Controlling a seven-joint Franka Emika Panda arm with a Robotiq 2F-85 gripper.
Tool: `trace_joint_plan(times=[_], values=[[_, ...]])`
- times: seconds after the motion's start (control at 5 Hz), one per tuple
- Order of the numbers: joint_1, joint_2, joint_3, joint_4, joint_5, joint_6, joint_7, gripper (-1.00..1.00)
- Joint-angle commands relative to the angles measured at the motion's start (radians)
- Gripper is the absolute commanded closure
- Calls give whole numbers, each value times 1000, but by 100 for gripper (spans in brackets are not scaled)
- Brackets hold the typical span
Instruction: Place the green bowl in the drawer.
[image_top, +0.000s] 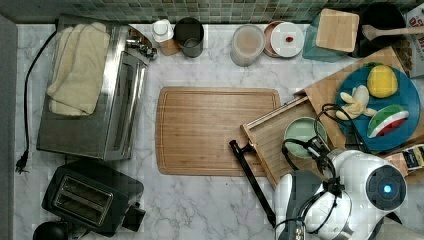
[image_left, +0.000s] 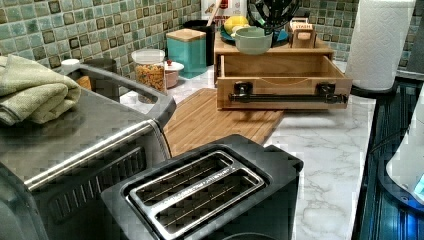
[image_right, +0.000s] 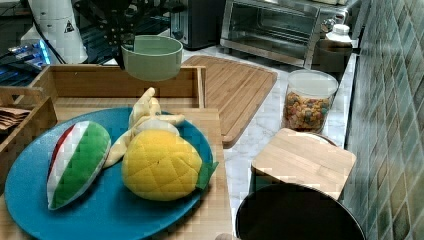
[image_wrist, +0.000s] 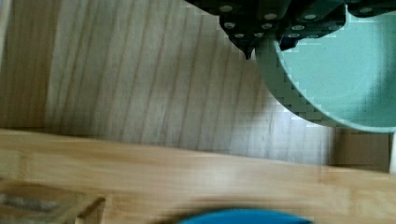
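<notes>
The pale green bowl (image_top: 303, 134) hangs in the air over the open light-wood drawer (image_top: 270, 136), clear of its ribbed bottom. My gripper (image_top: 317, 146) is shut on the bowl's rim on the side toward the arm. The left view shows the bowl (image_left: 253, 40) level with the top of the wooden unit, above the drawer (image_left: 282, 80) and its black bar handle (image_left: 287, 98). From the right view the bowl (image_right: 152, 57) floats over the drawer's wall (image_right: 125, 80) with the gripper (image_right: 121, 39) above it. The wrist view has the bowl (image_wrist: 336, 74) beside the gripper (image_wrist: 273, 44), the drawer's bottom (image_wrist: 140, 84) below.
A wooden cutting board (image_top: 215, 131) lies at the top view's left of the drawer. A blue plate (image_top: 400, 135) of toy fruit sits on the wooden unit beside the bowl. A teal container (image_top: 330, 37), cereal jar (image_top: 247, 45), toaster oven (image_top: 95, 85) and toaster (image_top: 90, 197) stand around.
</notes>
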Motion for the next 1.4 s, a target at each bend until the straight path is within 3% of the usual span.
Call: trace_joint_plan(times=[0.2,0.6,1.4], values=[[-31,41,-46,-45,67,-58,-42,100],[-49,54,-92,-69,53,27,-95,100],[-17,147,-121,-107,113,91,-145,100]])
